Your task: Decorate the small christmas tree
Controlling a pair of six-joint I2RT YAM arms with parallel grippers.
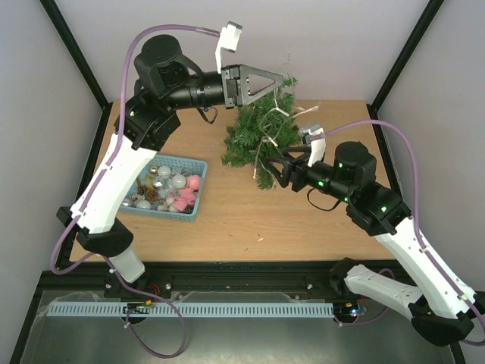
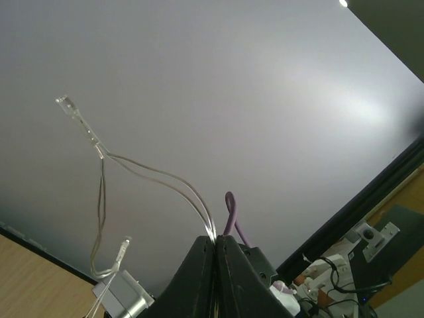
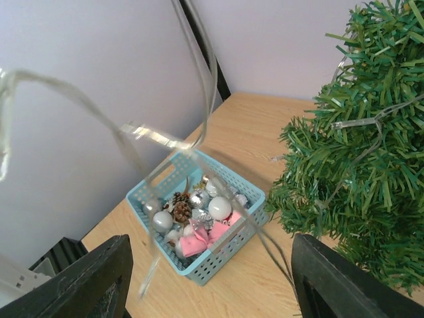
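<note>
We see the small christmas tree [image 1: 254,136] standing on the wooden table [image 1: 303,220], toward the back and a bit right of the middle. Its green needles are dark and bristly. A thin, clear string of lights [image 1: 276,112] is draped over its branches. The left gripper [image 1: 286,80] is held up high, right by the top of the tree. In the left wrist view, the left gripper [image 2: 215,242] has its two black fingers pressed together, with the string of lights [image 2: 152,173] pinched between them. From there the string loops up in front of the gray wall, and we can see small clear bulbs on it. The right gripper [image 1: 267,163] is low down by the near side of the tree, close to the branches. In the right wrist view, the right gripper [image 3: 211,265] has its fingers [image 3: 86,278] wide apart, and they pinch nothing. The string of lights [image 3: 199,66] hangs blurry, close to that camera, and some of it runs over the tree [image 3: 358,152] on the right. To the left of the tree, and not touching it, sits a teal basket [image 1: 201,186]. In the right wrist view, the basket [image 3: 218,262] holds silver balls [image 3: 219,207], a pine cone [image 3: 181,211] and some pink things [image 3: 199,244].
</note>
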